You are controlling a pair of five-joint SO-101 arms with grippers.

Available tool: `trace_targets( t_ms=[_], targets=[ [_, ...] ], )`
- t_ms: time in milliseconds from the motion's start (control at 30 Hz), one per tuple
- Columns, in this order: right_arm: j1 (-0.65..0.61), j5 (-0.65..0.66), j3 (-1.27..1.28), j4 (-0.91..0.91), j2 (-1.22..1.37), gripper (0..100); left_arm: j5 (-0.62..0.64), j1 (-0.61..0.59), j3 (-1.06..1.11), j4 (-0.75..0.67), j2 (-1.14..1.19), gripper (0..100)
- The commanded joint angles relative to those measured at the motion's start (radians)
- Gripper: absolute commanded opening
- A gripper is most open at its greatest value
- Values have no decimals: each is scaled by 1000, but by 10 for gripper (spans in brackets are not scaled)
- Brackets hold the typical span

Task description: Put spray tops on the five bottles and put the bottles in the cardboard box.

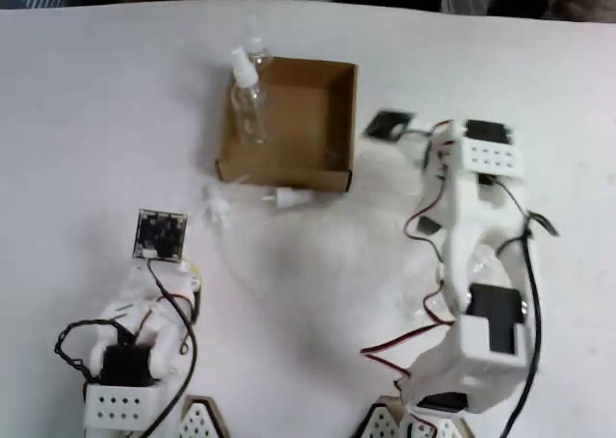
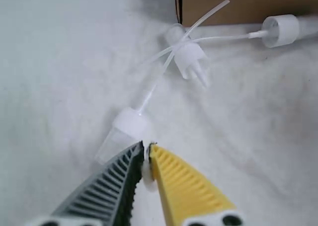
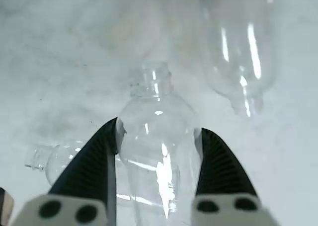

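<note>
My left gripper (image 2: 147, 154) is shut on the white nozzle end of a spray top (image 2: 124, 130) whose thin tube points toward the cardboard box (image 2: 238, 5). Two more spray tops (image 2: 191, 61) (image 2: 280, 30) lie just in front of the box. My right gripper (image 3: 158, 131) is shut on an open-necked clear bottle (image 3: 159, 116), one finger on each side. In the high view the box (image 1: 337, 120) holds a bottle fitted with a spray top (image 1: 247, 96). The left arm (image 1: 144, 342) is at the bottom left and the right arm (image 1: 481, 265) at the right.
Two more clear bottles lie on the table beyond my right gripper, both about the same size and open-necked (image 3: 52, 161). Another capped bottle (image 1: 256, 49) stands just behind the box. Red and black cables hang around the right arm.
</note>
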Motion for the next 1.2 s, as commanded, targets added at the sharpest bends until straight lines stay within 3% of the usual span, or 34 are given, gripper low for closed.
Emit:
trace_targets(
  t_ms=[0, 167, 367, 533, 867, 1167],
  targets=[
    [119, -181, -44, -12, -108, 16, -11, -4, -3, 9, -16, 24],
    [332, -264, -44, -10, -156, 17, -11, -5, -3, 9, -16, 24],
    [573, -265, -41, -15, -160, 17, -11, -5, -3, 9, -16, 24],
    [702, -265, -37, -33, -157, 19, -11, -7, -3, 9, -16, 24],
    [733, -259, 107, -326, -27, 34, -8, -7, -3, 9, -16, 24],
    [674, -256, 106, -432, 70, 316, -8, -8, -3, 9, -16, 24]
  ],
)
